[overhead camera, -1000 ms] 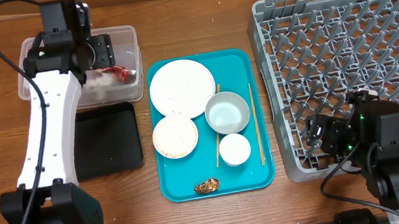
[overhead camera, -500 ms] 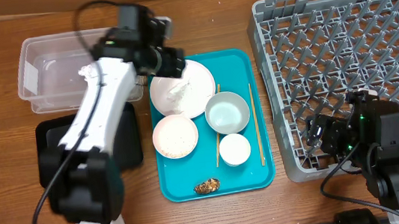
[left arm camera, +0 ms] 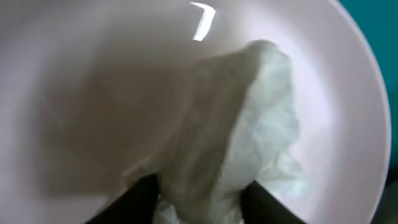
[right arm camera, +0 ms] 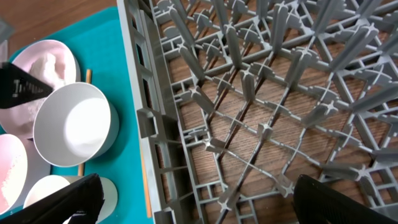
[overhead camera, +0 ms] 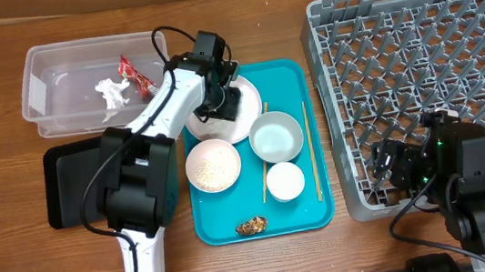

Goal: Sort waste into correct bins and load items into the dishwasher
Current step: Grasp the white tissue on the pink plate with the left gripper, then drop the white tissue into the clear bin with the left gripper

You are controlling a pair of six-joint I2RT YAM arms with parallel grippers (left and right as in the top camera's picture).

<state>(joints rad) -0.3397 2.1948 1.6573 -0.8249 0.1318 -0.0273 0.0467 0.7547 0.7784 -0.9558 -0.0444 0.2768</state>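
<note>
Over the round pale plate [overhead camera: 239, 92] my left gripper [overhead camera: 222, 104] points down. In the left wrist view a crumpled white tissue [left arm camera: 249, 137] lies on the plate [left arm camera: 93, 81]. My left gripper [left arm camera: 199, 190] is closing on its near end, with its dark fingers [left arm camera: 140, 199] on either side of the bunched paper. The clear tub [overhead camera: 52, 75] holds a red wrapper [overhead camera: 136, 77] and another tissue [overhead camera: 112, 91]. My right gripper [right arm camera: 202, 199] stands open over the left rim of the grey dish rack [overhead camera: 429, 87], with nothing between its fingers.
The teal tray [overhead camera: 291, 75] also carries a bowl of rice [overhead camera: 213, 165], an empty bowl [overhead camera: 276, 137], a white cup [overhead camera: 285, 181], two chopsticks [overhead camera: 311, 151] and a brown scrap [overhead camera: 253, 225]. A black tray [overhead camera: 74, 183] lies left of it.
My left arm has swung right from the clear tub to the plate, leaving the wrapper and tissue in the tub. Its jaws have narrowed onto the plate's tissue. The right arm has not moved.
</note>
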